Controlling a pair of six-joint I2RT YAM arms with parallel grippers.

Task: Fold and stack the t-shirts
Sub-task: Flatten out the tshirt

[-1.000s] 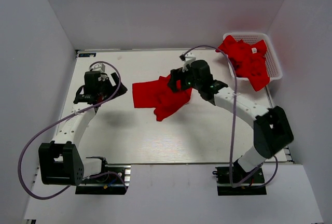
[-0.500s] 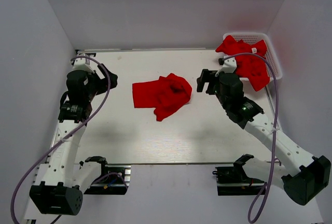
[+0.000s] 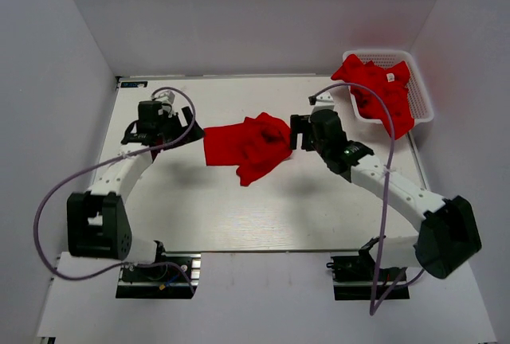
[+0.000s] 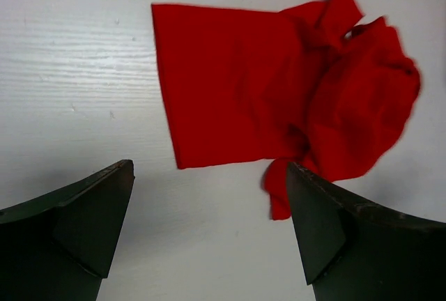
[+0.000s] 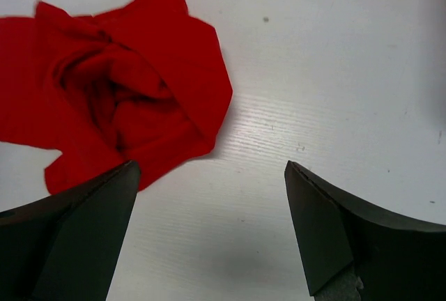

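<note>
One red t-shirt (image 3: 247,146) lies crumpled in the middle of the tabletop (image 3: 239,216), and it sits squarely between the two arms. Its long axis runs left to right across the tabletop. The left half is spread fairly flat with a straight edge, while the right half is bunched into a lump with a flap trailing toward the near edge.

The left pincer (image 3: 185,127) hangs just beside that flat edge with its jaws spread wide and nothing in them. From its own camera the shirt (image 4: 237,106) lies straight ahead of the fingers. The right pincer (image 3: 296,133) is also gaping and empty, just beside the bunched end, and there the lump (image 5: 132,99) lies ahead and off to one side of the jaws.

Neither arm looks clearly nearer, since each faces its own end of the cloth. I'd guess the next move is a grab at both ends to pull it flat. More red shirts (image 3: 378,93) are heaped in the white basket (image 3: 424,103) at the far right corner, well apart.
</note>
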